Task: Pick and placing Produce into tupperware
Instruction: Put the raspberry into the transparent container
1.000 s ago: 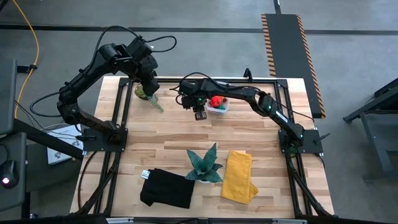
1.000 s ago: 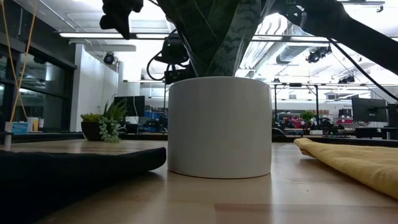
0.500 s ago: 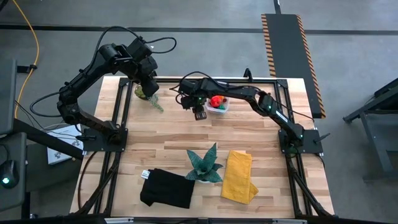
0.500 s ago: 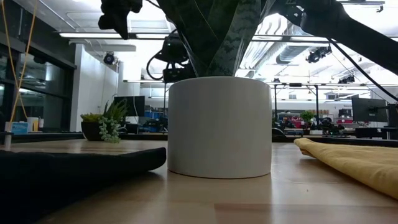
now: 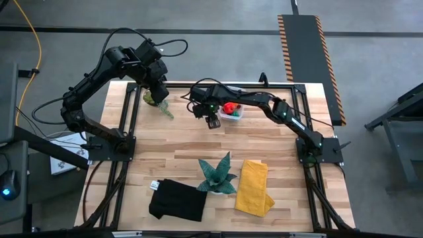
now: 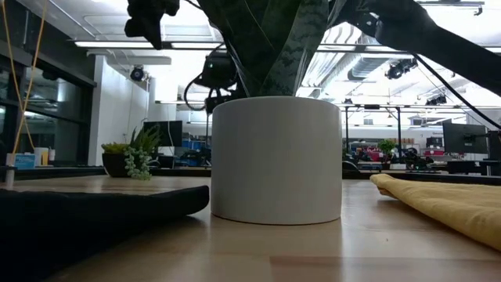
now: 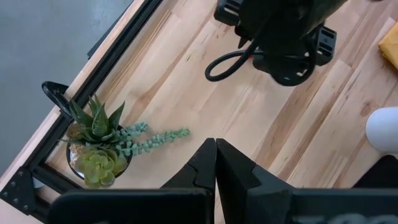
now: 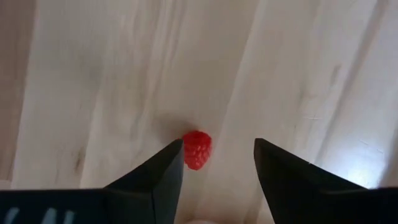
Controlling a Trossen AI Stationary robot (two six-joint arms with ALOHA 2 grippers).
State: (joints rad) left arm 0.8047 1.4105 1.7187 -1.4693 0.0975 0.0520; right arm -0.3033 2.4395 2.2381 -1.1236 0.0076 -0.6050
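A tiny red raspberry (image 8: 197,149), one piece of the produce, lies on the bare wood between the open fingers of my right gripper (image 8: 217,146). It is nearer one finger, and I cannot tell whether it touches that finger. In the high view my right gripper (image 5: 211,122) points down just left of the clear tupperware (image 5: 232,112), which holds red and green produce (image 5: 229,107). My left gripper (image 7: 216,146) is shut on nothing. It hangs above the table's far left corner (image 5: 160,94).
A small leafy potted plant (image 5: 153,99) stands under my left arm at the far left. A teal spiky plant in a white pot (image 5: 217,175), a folded yellow cloth (image 5: 254,187) and a black cloth (image 5: 177,200) lie along the near side.
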